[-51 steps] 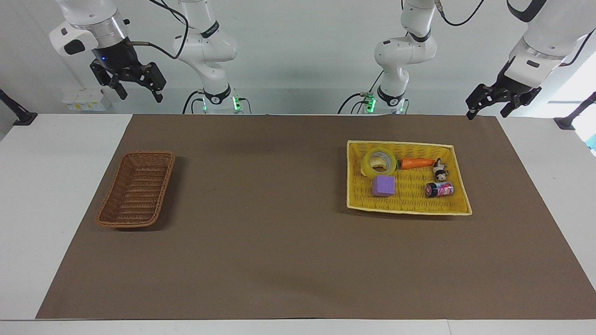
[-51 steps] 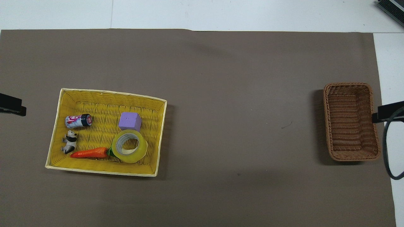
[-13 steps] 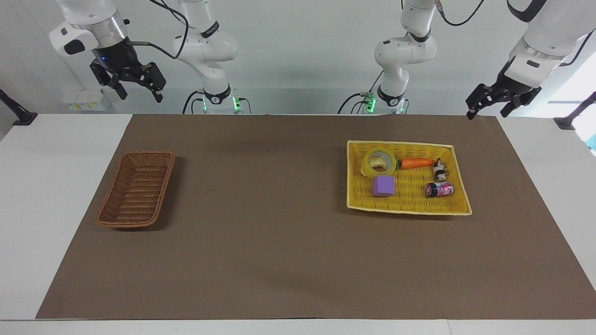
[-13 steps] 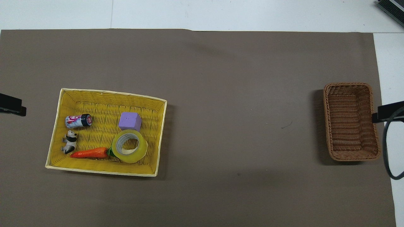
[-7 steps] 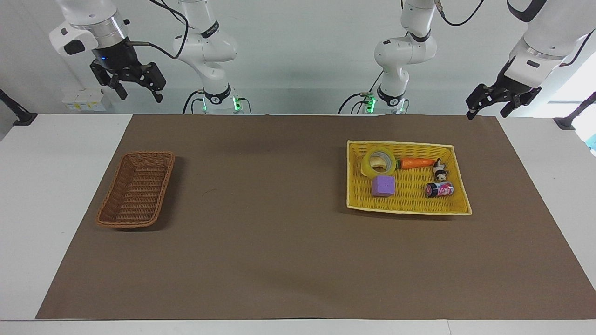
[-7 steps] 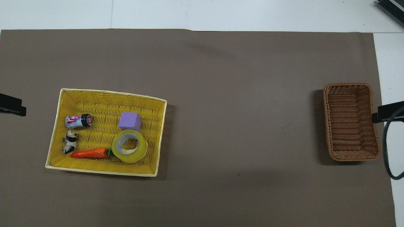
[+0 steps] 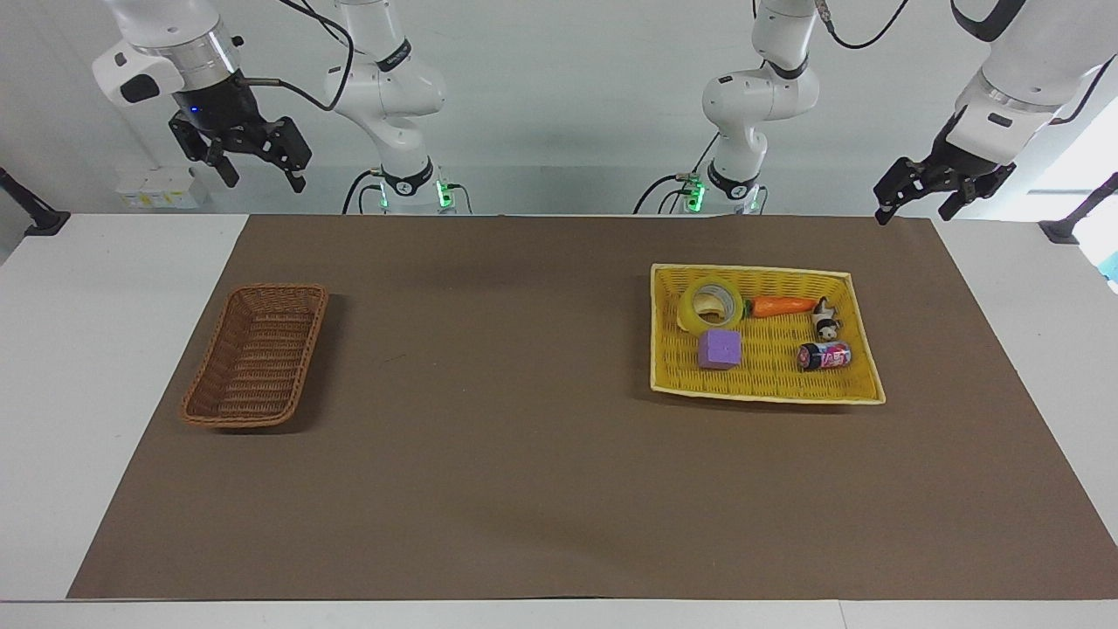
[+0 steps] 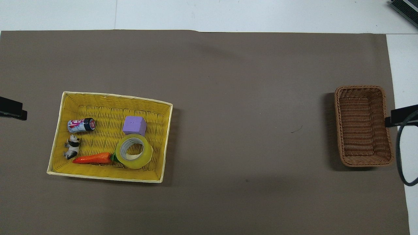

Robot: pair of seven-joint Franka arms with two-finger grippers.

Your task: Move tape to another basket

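Brown paper mat (image 7: 524,454) covers most of the white table (image 7: 87,332) in the facing view. The tape (image 7: 710,304) lies flat in the yellow tray (image 7: 664,384), in the corner nearest the robots and toward the table's middle. Just beside it lies a carrot (image 7: 780,306), tip toward the left arm's end; a small panda figure (image 7: 824,320) sits past the carrot's tip. A purple cube (image 7: 719,349) stands just beside the tape, farther from the robots, and a can (image 7: 824,355) lies on its side near the panda. The brown basket (image 7: 218,411) sits well apart, toward the right arm's end, with nothing in it. The left gripper (image 7: 915,203) hangs in the air over the mat's edge by the robots, its jaws spread and holding nothing. The right gripper (image 7: 253,170) waits high up near its own end, jaws also spread and holding nothing.

From overhead, the tape (image 8: 134,156) shows its pale core, touching the carrot's (image 8: 92,158) green end. The cube (image 8: 134,126), can (image 8: 81,125) and panda (image 8: 72,147) share the tray (image 8: 107,96). The basket (image 8: 339,130) lies at the mat's (image 8: 228,98) edge. Only dark tips of the left gripper (image 8: 11,109) and right gripper (image 8: 403,115) show at the sides.
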